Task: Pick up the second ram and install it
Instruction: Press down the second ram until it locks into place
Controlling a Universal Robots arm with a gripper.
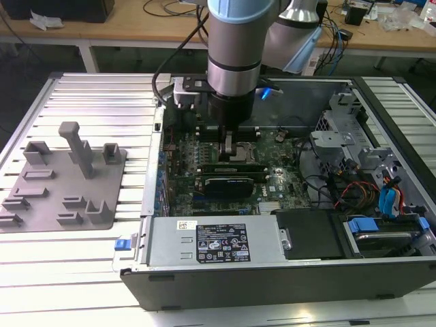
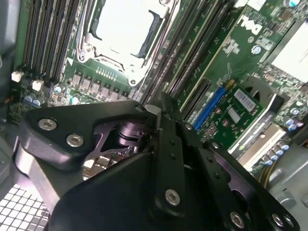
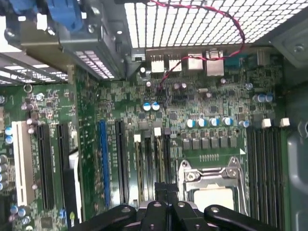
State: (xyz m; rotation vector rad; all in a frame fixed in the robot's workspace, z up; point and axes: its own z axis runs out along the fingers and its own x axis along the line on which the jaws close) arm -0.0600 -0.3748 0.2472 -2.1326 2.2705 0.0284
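Note:
My gripper (image 1: 228,151) reaches down into the open computer case (image 1: 204,279), just beside the CPU socket (image 1: 240,144). Its black fingers (image 2: 166,115) are pressed together, shut, with nothing showing between them. Directly under the fingertips in the exterior view, a long thin stick, the second ram (image 1: 231,165), lies along a memory slot. I cannot tell whether the fingertips touch it. In the first wrist view my gripper (image 3: 163,190) hangs over the memory slots (image 3: 150,163) next to the CPU socket (image 3: 211,185).
A black expansion card (image 1: 235,184) sits just in front of the ram. The grey fixture block (image 1: 65,180) rests on the ribbed table at the exterior view's left. Drive cages and cables (image 1: 354,184) crowd the case's right side. The power supply (image 1: 218,242) spans the front.

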